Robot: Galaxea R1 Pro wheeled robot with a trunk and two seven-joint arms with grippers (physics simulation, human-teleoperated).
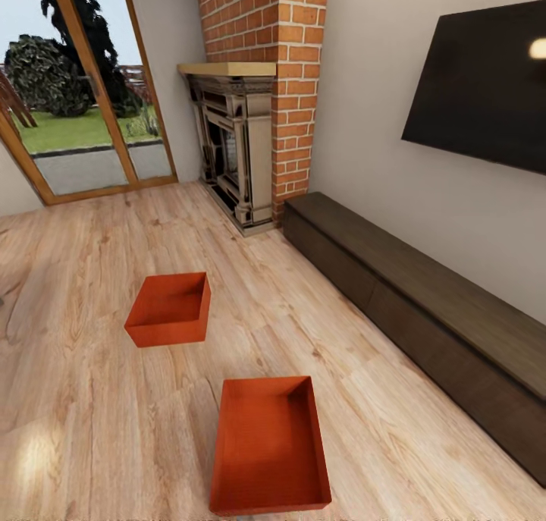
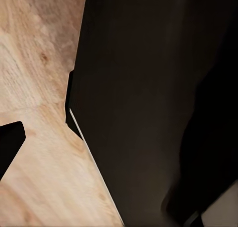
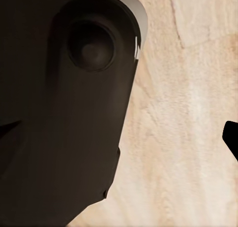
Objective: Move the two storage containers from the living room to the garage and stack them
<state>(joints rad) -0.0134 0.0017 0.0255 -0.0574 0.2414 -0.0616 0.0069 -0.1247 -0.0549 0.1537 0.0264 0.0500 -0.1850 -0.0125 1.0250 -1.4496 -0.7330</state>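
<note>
Head view: two storage containers (image 1: 168,309) (image 1: 269,445) sit empty, apart; either gripper's state cannot be told.

two red-orange containers sit open side up on the light wood plank floor (image 1: 91,278) of the living room, both lidless and empty, with thin straight walls. the near container (image 1: 270,445) lies at the bottom of the head view, its long side running away from the camera. the far container (image 1: 170,309) rests well apart from it, further toward the glazed doors, turned slightly askew.
</note>
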